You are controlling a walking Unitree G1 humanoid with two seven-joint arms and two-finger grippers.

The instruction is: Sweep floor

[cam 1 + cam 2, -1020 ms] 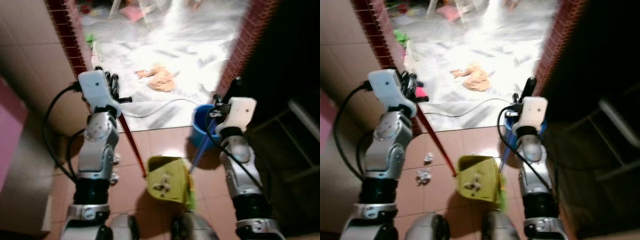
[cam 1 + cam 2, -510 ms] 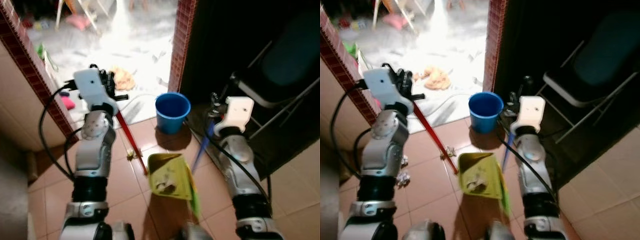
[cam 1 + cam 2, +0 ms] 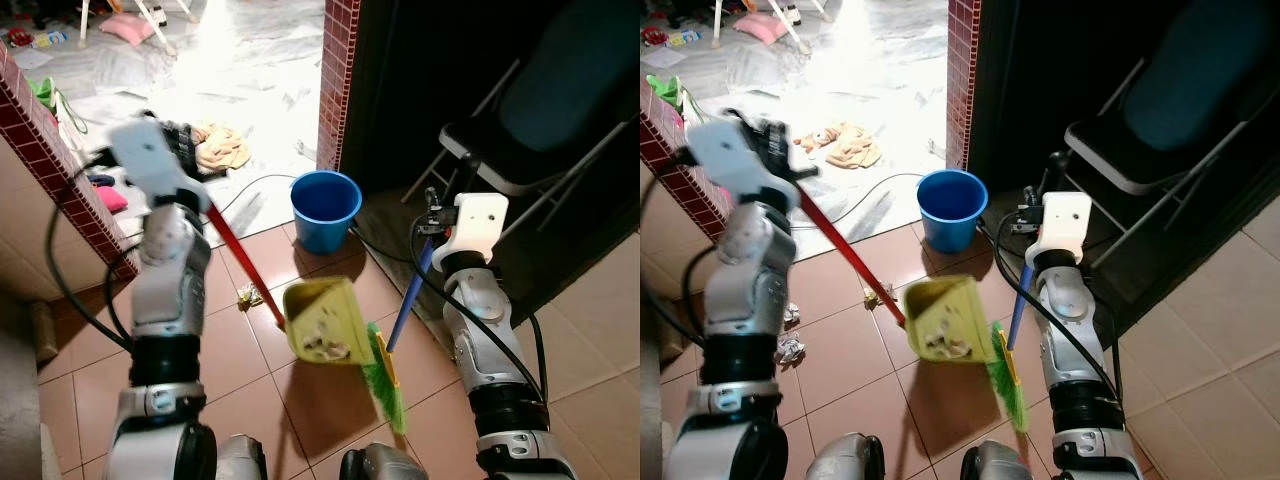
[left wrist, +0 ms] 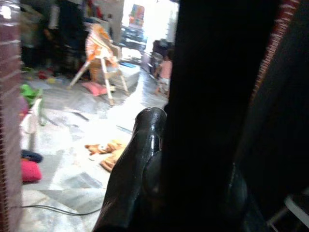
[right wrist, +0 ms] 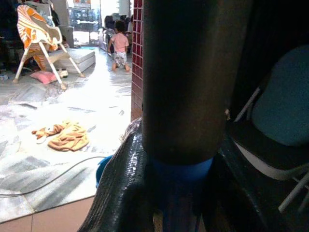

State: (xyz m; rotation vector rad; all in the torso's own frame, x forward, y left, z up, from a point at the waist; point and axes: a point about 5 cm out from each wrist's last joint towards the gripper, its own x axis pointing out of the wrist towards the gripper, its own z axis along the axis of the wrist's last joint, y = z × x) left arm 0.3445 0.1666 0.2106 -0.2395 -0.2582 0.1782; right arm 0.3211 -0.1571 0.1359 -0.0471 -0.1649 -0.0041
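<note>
Above terracotta tiles, right gripper (image 3: pixel 1032 222) clamps broom (image 3: pixel 1009 352).

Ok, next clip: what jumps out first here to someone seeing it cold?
The yellow-green dustpan with scraps in it, hanging on its red handle from the left gripper, low before the robot. Right beside it, the right gripper holds a blue-handled broom with green bristles on the tiles. Just ahead stands a blue bucket at the brick doorway, with crumpled paper on the floor to the left.

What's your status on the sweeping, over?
Left gripper shut on dustpan handle, right gripper shut on broom. Dustpan holds debris. Blue bucket, cable ahead.
</note>
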